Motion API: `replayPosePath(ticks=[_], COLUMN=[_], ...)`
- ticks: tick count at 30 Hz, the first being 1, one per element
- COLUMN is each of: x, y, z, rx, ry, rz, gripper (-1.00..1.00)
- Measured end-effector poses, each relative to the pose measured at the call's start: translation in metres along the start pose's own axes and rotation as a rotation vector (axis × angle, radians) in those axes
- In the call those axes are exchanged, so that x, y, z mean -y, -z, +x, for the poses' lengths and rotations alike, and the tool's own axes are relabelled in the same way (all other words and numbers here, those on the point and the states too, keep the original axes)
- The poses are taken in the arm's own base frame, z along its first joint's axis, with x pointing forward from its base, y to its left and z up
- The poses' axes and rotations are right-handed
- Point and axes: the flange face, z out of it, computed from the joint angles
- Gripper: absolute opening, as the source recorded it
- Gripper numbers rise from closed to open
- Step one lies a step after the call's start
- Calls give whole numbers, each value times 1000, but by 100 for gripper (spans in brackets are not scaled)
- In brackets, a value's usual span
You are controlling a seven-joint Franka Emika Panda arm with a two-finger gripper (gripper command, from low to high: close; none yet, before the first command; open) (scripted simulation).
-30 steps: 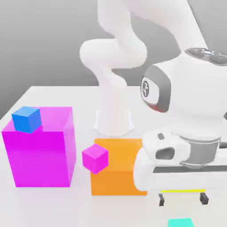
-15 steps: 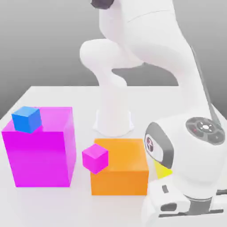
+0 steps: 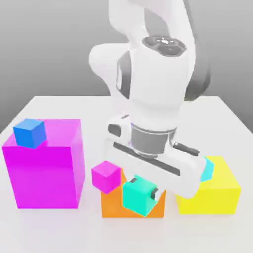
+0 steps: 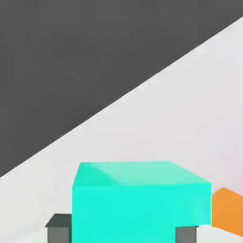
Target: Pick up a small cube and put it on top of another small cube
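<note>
Exterior view: the white arm reaches down over the table [image 3: 59, 101] and its gripper [image 3: 142, 195] is pinched on the small teal cube [image 3: 139, 196]. One dark fingertip [image 3: 154, 193] shows against the cube's side toward the exterior view's right; the other finger shows as a small dark bit at the cube's upper left edge. The cube hangs tilted, held clear of the table, in front of the orange block [image 3: 111, 202], which sits directly behind and below the gripper and is partly covered by it.

Just beside the gripper, toward the exterior view's left, a small magenta cube [image 3: 105, 176] sits tilted at the orange block's upper corner; whether it rests on the block or against it cannot be told. Farther out on that same side stands a big magenta block [image 3: 44, 168], with a small blue cube [image 3: 29, 132] on its top near the front left corner. On the gripper's other side, toward the exterior view's right, is a yellow block [image 3: 217, 195], near the hand. A small light cyan cube [image 3: 207, 170] peeks out from behind the hand, on top of the yellow block and mostly hidden by the white housing.

In the hand view the teal cube [image 4: 140, 201] fills the space between the two dark grey fingertips [image 4: 59, 228], one at each lower corner of the cube, both pressed against it. A corner of the orange block [image 4: 228, 211] shows beside the cube, and pale table surface [image 4: 190, 109] lies beyond it.
</note>
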Motion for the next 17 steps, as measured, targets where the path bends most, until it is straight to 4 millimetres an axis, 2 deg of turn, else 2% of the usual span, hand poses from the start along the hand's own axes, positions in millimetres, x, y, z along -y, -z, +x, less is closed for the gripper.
replayPosePath(ticks=[9, 11, 14, 15, 17], x=[-81, -90, -92, -92, -92], y=[38, 27, -7, -18, -18], z=[61, 66, 65, 64, 64], rx=[63, 76, 79, 79, 79], ry=[-561, -623, -641, -643, -643], rz=[-11, -14, -15, -15, -15], gripper=[-100, -100, -100, 100, 100])
